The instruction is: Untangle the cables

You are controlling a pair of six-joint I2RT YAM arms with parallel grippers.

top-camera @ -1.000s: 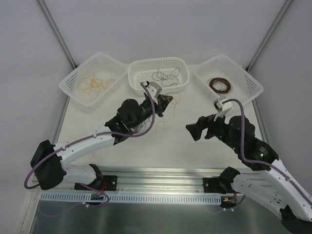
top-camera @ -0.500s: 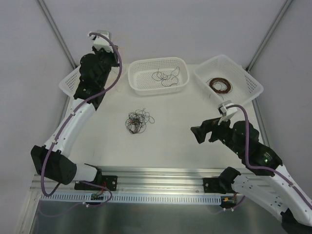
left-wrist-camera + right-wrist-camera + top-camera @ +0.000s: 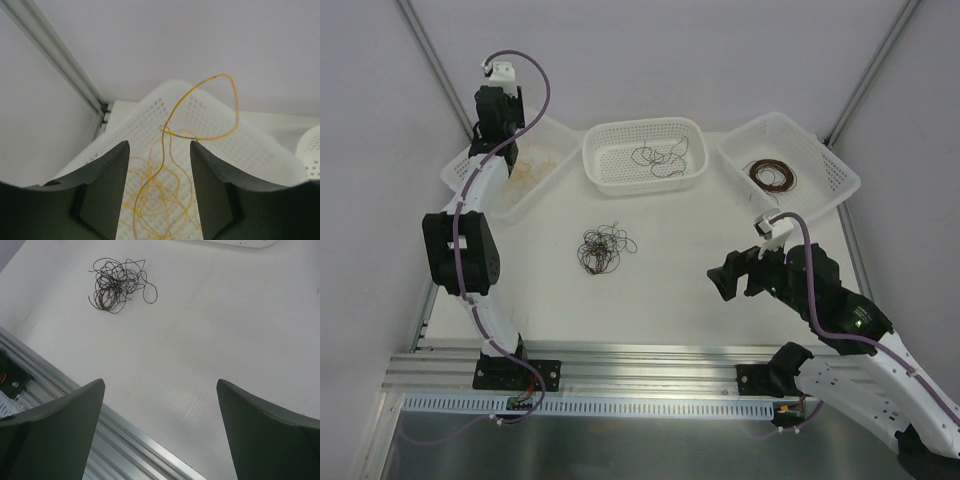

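Observation:
A tangle of dark cables (image 3: 603, 248) (image 3: 116, 286) lies on the white table between the arms. My left gripper (image 3: 501, 128) (image 3: 157, 145) hangs high over the left white basket (image 3: 470, 170) (image 3: 260, 150). Its jaws stand apart and grip nothing. A yellow cable (image 3: 200, 115) loops in the air beyond them, above the pile of yellow cables (image 3: 530, 160) (image 3: 155, 200) in that basket. My right gripper (image 3: 725, 278) (image 3: 161, 385) is wide open and empty, high over the table to the right of the tangle.
The middle basket (image 3: 620, 175) holds black cables (image 3: 660, 157). The right basket (image 3: 830, 175) holds dark brown cables (image 3: 772, 176). An aluminium rail (image 3: 650, 365) (image 3: 100, 440) runs along the table's near edge. Grey walls and corner posts (image 3: 60, 60) stand behind the baskets.
My left arm swung from the table's middle up and left over the left basket, then opened its jaws. The dark tangle stayed on the table. My right gripper shifted slightly.

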